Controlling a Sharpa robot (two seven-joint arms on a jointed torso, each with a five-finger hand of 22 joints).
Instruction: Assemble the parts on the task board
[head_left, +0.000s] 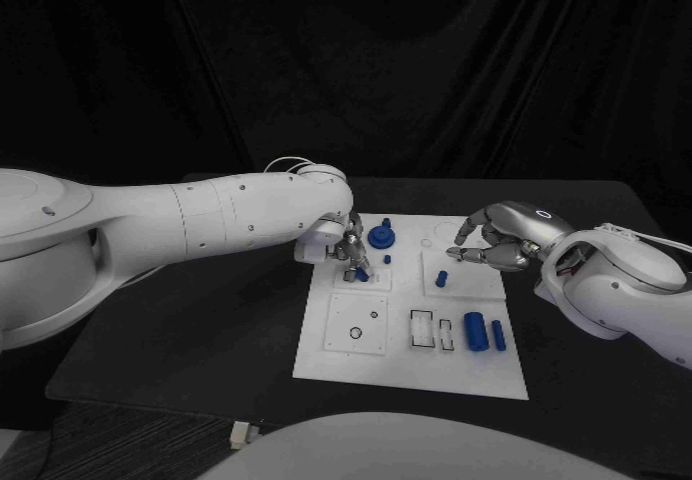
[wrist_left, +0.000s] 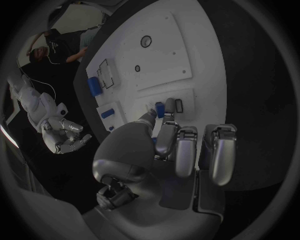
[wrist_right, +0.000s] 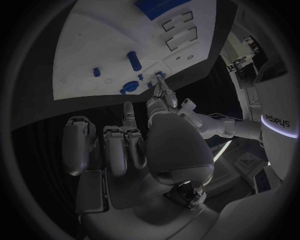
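The white task board lies in the middle of the black table. My left hand reaches over its far left corner and pinches a small blue peg between thumb and a finger, low over a raised oblong block; the same peg sits at my left hand's fingertips in the left wrist view. My right hand hovers over the board's far right edge, fingers loosely bent and apart, holding nothing. Its palm faces the board.
On the board lie a round blue knob, a short blue peg, a blue piece, a blue cylinder and a thin blue bar. Two rectangular slots and a round-holed plate sit near the front.
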